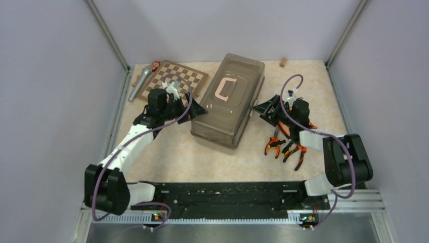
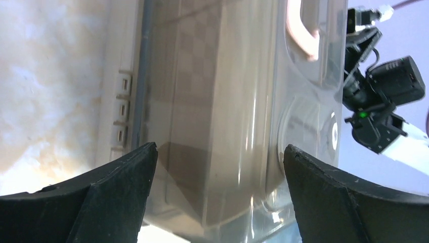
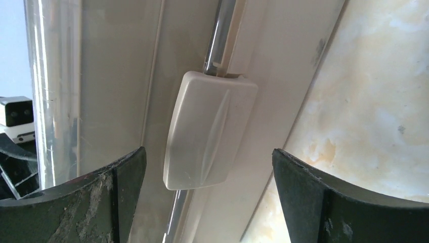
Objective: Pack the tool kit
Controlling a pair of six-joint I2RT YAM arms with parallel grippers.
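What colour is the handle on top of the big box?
Pale pink. The handle shows best in the top view.

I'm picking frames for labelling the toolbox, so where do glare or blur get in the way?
Top external: evenly lit, toolbox sharp, soft shadows only. Left wrist: table washed out, white glare streaks down the toolbox wall. Right wrist: latch clear, glare along the lid edge at left.
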